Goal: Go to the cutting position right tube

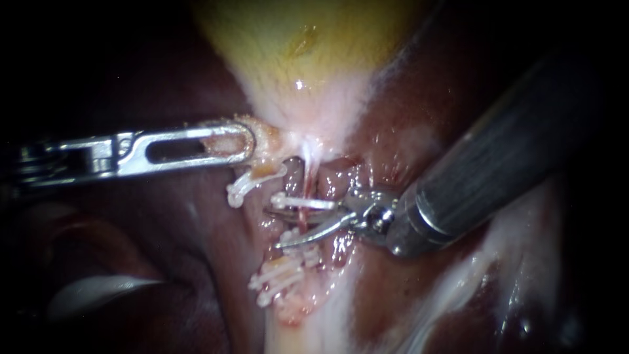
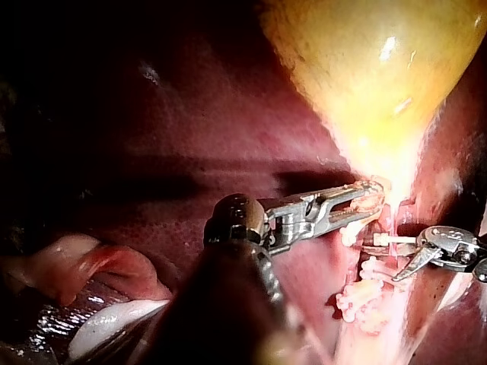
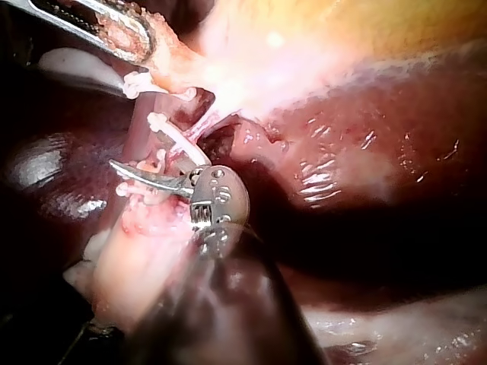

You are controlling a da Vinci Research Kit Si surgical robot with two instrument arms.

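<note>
- Two blades form the right instrument's end effector. They are spread and straddle the right tube between clips. Best to centre them, clear of each clip.
- Left instrument pinches the gallbladder neck.
- The endoscope view shows the blades' gap; the right wrist view shows one blade plainly.
</note>
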